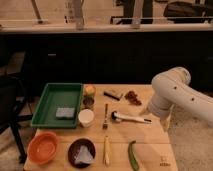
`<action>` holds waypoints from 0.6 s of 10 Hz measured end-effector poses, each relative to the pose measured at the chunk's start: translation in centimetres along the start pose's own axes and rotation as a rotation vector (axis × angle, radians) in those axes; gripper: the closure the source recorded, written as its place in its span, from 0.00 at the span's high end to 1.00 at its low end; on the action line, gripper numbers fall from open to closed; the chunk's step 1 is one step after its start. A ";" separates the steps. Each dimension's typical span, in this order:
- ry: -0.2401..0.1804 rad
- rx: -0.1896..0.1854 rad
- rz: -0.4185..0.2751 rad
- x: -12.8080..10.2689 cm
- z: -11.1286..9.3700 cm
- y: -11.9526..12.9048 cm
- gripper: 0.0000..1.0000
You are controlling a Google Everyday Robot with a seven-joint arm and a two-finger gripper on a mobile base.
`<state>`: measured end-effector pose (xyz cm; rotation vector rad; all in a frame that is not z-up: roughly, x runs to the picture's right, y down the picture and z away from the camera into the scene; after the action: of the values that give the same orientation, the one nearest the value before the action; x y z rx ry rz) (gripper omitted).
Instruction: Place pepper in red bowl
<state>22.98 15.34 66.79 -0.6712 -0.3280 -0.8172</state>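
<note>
You are looking at a wooden table (150, 137) standing in front of a dark counter. The green tray (42, 107) is sitting at the table's back left, and everything below is placed from it.

The robot's white arm (175, 92) is reaching in from well to the right of the tray, bending over the table's right edge. The gripper (165, 122) is hanging at the arm's lower end, far right of the tray and over the table's right edge. Its pincer is standing released and is grasping nothing.

The tray is holding a small grey sponge (65, 112).

The red bowl (43, 147) is sitting just in front of the tray, at the near left corner, with nothing in it. A dark brown bowl (71, 150) with a grey cloth (84, 156) in it is sitting in front of the tray's right corner, beside the red bowl.

The pepper (133, 156) is lying on the table to the front right of the tray, near the table's front edge and well apart from the red bowl.

A white-handled utensil (127, 118) is lying right of the tray. A fork (105, 116) is lying between the two. A pale yellow stick (106, 150) is lying in front of the fork.

A white cup (86, 117) is standing just beside the tray's right front corner.
</note>
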 end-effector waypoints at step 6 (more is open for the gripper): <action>-0.039 0.072 -0.260 -4.3 4.5 -4.9 0.80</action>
<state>16.40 18.28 70.06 -0.5842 -0.4855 -1.0357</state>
